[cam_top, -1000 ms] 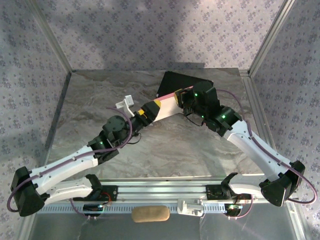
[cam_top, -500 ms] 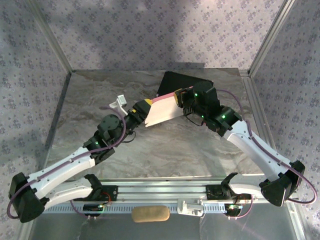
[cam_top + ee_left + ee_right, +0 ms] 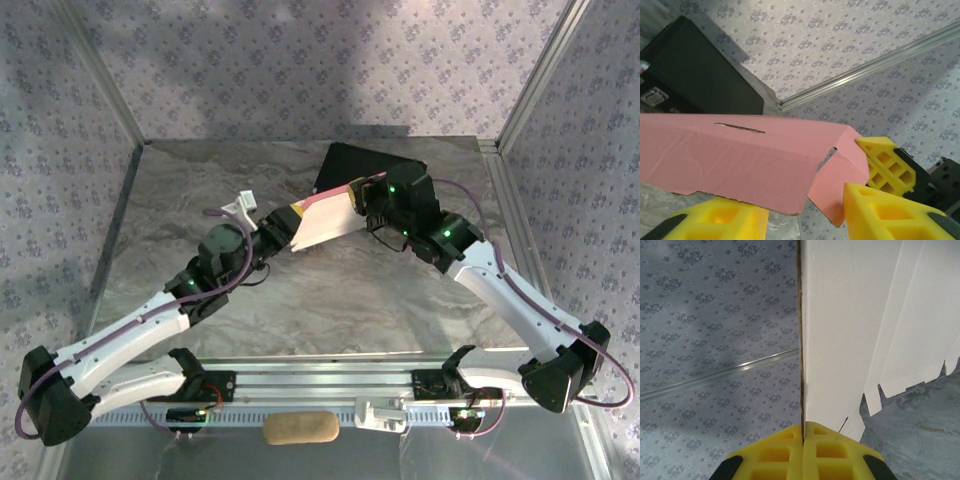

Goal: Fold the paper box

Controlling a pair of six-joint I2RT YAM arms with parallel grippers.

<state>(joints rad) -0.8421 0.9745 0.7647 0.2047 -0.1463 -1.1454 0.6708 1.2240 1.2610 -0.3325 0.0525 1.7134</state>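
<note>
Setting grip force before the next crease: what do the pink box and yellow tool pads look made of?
Paper box: thin card, matte salmon outside, paler inside; its cut edge looks brown and fibrous. Pads of the left tool: yellow, probably moulded plastic or rubber, with gridded recesses.

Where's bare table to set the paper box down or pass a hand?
Free: far-left table between the side rail and left arm; near-centre patch between both arms, ahead of the base rail. Crowded: far centre-right, where black case, paper box and right gripper bunch.
</note>
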